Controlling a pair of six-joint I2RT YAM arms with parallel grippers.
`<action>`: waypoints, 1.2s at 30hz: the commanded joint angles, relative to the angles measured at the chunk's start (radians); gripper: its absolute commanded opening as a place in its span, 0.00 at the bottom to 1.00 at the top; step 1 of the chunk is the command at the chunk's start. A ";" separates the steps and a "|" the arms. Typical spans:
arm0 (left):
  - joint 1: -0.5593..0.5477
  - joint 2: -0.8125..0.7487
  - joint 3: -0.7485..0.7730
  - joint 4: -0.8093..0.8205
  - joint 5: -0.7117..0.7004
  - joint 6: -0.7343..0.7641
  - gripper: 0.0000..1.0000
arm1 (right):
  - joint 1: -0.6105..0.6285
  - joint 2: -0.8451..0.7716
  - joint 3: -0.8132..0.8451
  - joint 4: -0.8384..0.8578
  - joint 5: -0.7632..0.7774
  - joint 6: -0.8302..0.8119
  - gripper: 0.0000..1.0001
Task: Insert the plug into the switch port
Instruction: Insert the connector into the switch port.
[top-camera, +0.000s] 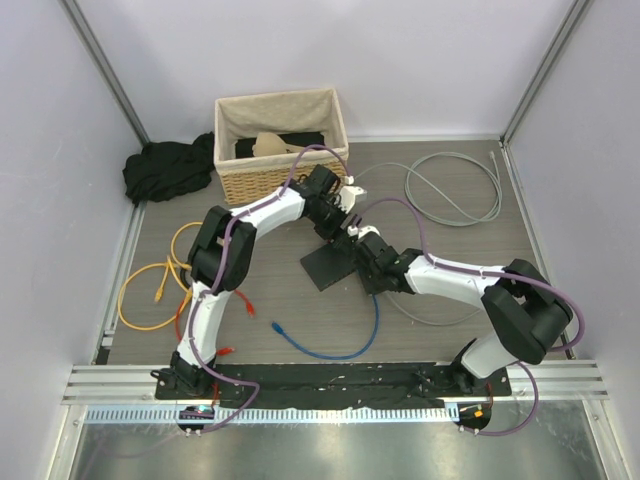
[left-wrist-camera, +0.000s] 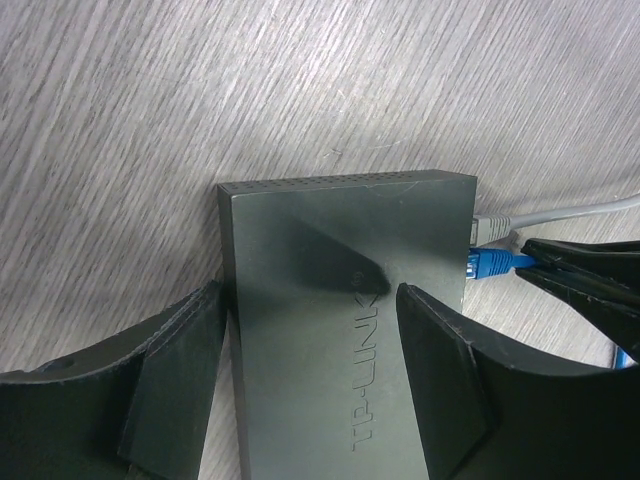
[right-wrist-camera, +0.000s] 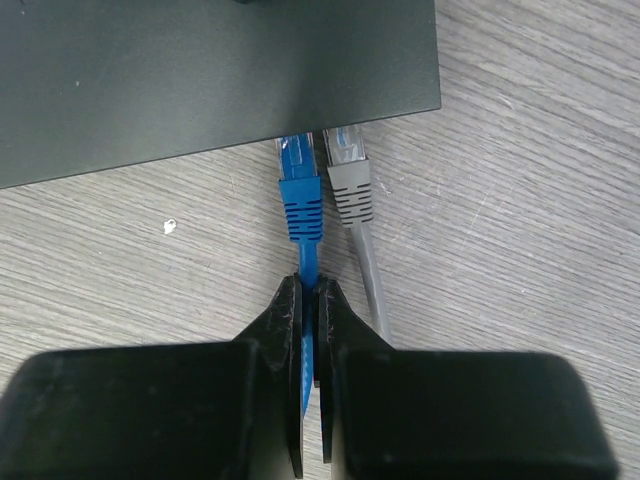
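The switch (top-camera: 330, 265) is a flat dark-grey box on the table's middle. In the left wrist view the switch (left-wrist-camera: 340, 270) lies under my left gripper (left-wrist-camera: 310, 350), which is open. One finger (left-wrist-camera: 170, 385) is beside its left edge and the other stands over its top. My right gripper (right-wrist-camera: 310, 285) is shut on the blue cable just behind the blue plug (right-wrist-camera: 300, 200). The plug's clear tip meets the switch's socket edge (right-wrist-camera: 250, 110), beside a grey plug (right-wrist-camera: 350, 190). I cannot tell how deep it sits. The blue plug (left-wrist-camera: 490, 262) also shows in the left wrist view.
A wicker basket (top-camera: 280, 178) stands at the back with a black cloth (top-camera: 165, 170) to its left. A yellow cable (top-camera: 150, 290) coils at the left, a grey cable (top-camera: 450, 190) loops at the back right, and the blue cable (top-camera: 330, 350) trails toward the front.
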 joint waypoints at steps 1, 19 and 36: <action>-0.049 -0.016 -0.075 -0.119 0.128 -0.057 0.71 | -0.009 -0.033 0.093 0.252 0.019 -0.007 0.01; -0.102 -0.083 -0.107 -0.056 0.239 -0.105 0.71 | -0.025 0.015 0.032 0.465 0.027 -0.008 0.01; -0.128 0.000 0.066 -0.124 0.078 -0.026 0.75 | -0.077 -0.016 0.015 0.476 0.058 -0.010 0.01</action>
